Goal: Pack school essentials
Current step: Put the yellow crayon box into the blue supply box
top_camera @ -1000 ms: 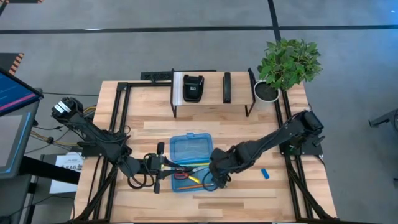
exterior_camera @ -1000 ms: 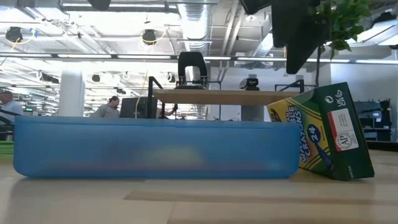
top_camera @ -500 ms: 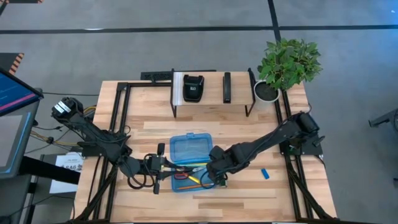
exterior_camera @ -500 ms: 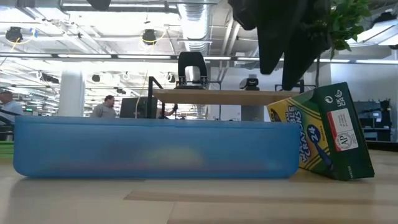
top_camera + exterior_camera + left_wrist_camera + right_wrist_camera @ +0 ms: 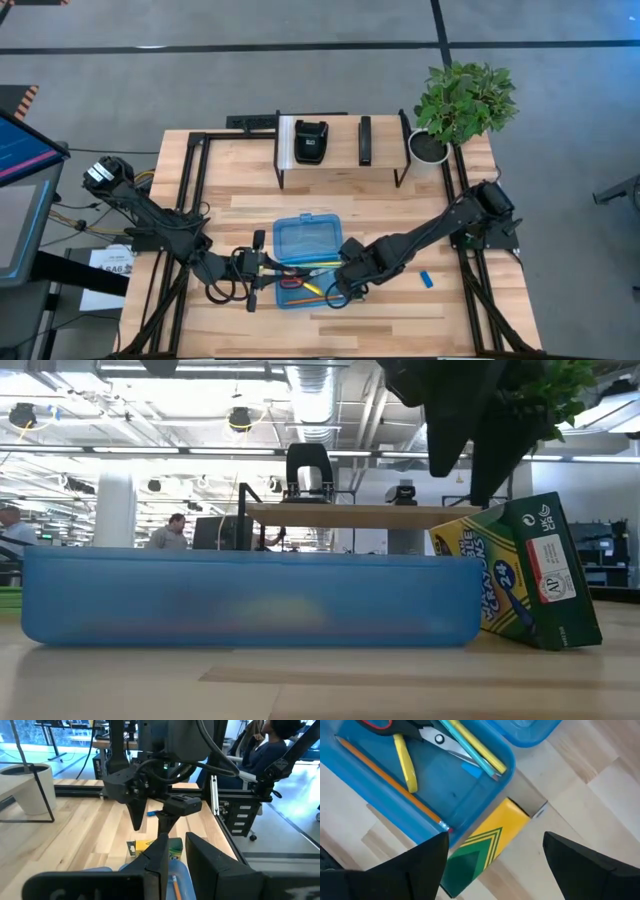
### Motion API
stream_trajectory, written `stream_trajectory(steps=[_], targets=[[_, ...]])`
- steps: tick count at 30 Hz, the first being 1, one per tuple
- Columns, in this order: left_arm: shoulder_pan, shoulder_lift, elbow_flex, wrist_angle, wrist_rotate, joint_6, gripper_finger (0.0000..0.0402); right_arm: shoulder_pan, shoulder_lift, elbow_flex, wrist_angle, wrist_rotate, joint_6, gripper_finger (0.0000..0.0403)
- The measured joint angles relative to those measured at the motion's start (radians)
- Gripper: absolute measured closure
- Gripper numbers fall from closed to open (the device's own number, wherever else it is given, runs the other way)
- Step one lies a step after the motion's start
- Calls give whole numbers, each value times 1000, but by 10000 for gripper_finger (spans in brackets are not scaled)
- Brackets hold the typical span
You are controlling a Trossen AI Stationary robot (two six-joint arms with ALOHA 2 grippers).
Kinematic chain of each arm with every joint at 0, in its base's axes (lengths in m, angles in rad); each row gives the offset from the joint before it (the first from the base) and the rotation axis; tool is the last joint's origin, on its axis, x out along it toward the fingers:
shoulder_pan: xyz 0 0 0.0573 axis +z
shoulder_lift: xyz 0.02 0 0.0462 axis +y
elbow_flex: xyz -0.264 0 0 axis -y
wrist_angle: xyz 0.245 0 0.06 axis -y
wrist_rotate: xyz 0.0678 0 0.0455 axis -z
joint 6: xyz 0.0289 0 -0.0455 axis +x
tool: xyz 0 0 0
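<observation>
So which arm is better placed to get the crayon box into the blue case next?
Probably the right. Its open gripper hangs directly over the crayon box, which leans against the outside of the blue case. The left gripper sits at the case's opposite end, farther from the box.

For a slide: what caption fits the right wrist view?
Open right pincer hovering over the crayon box beside the blue case.

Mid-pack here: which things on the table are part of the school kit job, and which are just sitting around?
Job items:
blue pencil case
crayon box
scissors
pencils
blue eraser
right tool, open over the crayon box
left tool, at the case's left edge

Lying about:
potted plant
black device on the shelf
black bar beside it
</observation>
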Motion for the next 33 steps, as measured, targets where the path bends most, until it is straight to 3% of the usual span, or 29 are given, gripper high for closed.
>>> stream_trajectory(steps=[10,25,33], targets=[[0,0,0,0,0,-3,349,12,0,-74,60,16,56,57],[0,0,0,2,0,-13,349,11,34,-78,100,16,54,58],[0,0,0,-5,0,-16,349,11,95,-75,101,-67,38,70]])
